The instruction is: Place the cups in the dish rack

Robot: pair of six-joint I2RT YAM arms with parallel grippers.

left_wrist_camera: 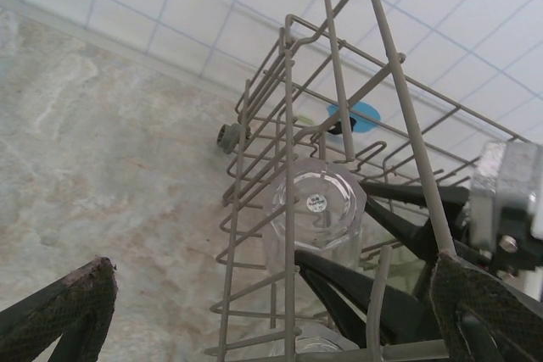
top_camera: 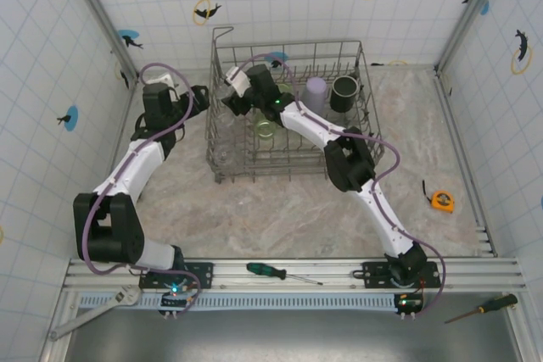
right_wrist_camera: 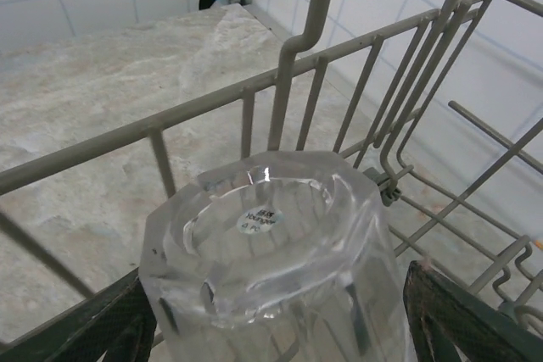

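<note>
One rack (top_camera: 254, 174) holds, seen from above, one lilac cup (top_camera: 315, 93), one black mug (top_camera: 344, 93) and two green cups (top_camera: 266, 129). The left wrist view shows one clear cup (left_wrist_camera: 318, 209) at centre and a second clear cup (left_wrist_camera: 312, 347) at its bottom edge. Low in the top view lie two screwdrivers, a green screwdriver (top_camera: 273, 271) at centre and a dark screwdriver (top_camera: 485, 306) lower right, one wrench (top_camera: 93, 309) lower left, and one tape measure (top_camera: 441, 201) at right.

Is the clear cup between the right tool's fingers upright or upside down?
Upside down: the clear cup shows its stickered base on top.
</note>
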